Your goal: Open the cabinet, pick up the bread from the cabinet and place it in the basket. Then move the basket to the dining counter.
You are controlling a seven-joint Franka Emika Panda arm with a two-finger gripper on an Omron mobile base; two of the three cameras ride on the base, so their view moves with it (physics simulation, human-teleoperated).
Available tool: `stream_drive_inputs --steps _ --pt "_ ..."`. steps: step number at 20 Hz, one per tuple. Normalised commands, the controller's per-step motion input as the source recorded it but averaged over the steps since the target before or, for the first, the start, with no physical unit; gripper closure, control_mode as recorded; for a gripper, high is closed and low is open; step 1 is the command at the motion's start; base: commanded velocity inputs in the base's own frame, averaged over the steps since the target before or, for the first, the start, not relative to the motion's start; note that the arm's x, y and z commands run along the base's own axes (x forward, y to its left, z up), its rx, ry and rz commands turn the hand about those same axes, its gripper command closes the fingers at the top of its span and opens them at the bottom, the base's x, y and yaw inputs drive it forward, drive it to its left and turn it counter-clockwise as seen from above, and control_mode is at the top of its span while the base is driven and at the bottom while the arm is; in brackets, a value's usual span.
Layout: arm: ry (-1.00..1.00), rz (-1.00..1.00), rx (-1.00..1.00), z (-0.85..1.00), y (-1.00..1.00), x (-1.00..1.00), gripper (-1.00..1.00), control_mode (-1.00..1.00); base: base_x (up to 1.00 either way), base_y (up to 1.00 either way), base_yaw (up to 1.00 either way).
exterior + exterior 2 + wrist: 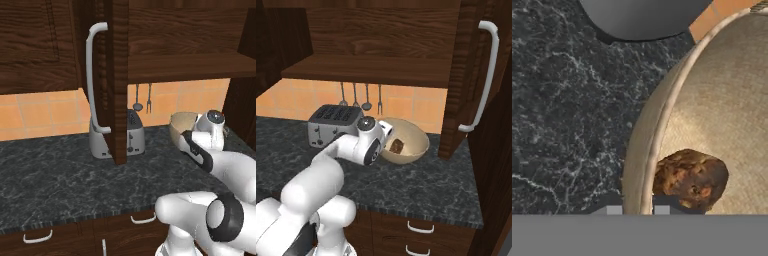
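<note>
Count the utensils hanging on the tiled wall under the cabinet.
4: the utensils hang in a row on the wall behind the toaster. The cabinet door may hide others.

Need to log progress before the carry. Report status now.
Gripper shut on basket rim. Bread lies inside basket. Cabinet door open. Toaster stands close beside basket, on the dark worktop.
</note>
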Motion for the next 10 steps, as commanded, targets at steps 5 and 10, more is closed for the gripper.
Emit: stream_drive_inputs --steps 5,10 --pt "-0.01 0.3 -0.11 0.52 0.05 -0.94 1.0 -1.0 0.0 0.0 0.0" --pt "-0.02 0.24 -0.17 0.82 0.24 -1.0 1.0 -1.0 0.0 0.0 0.0"
